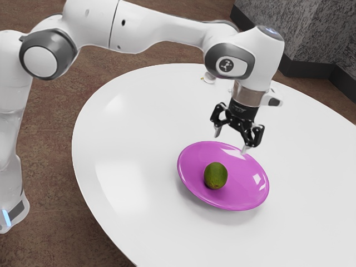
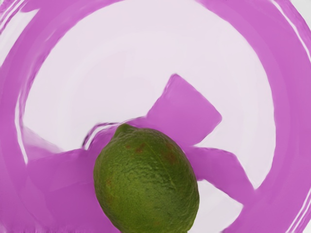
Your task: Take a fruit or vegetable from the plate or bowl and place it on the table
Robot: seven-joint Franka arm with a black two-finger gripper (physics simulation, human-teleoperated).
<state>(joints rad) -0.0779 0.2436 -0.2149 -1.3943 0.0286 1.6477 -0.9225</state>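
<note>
Lime at plate's eight o'clock, exterior view
Gripper jaws spread wide — uneven finger contact could roll it away.

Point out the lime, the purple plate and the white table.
Lime (image 2: 146, 180): wrist view, middle of its green skin.
Purple plate (image 1: 243, 188): exterior view, bare inner surface.
White table (image 1: 144, 117): exterior view, bare stretch of its top.

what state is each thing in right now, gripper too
gripper: jaws open, empty, above the plate
lime: whole, green with a few brownish patches, lying on the plate, not held
plate: right side up, on the table, bearing the lime
table: bearing the plate, bright with reflections
arm: stretched out over the table
small pale object: on the table, too small to tell its state
</note>
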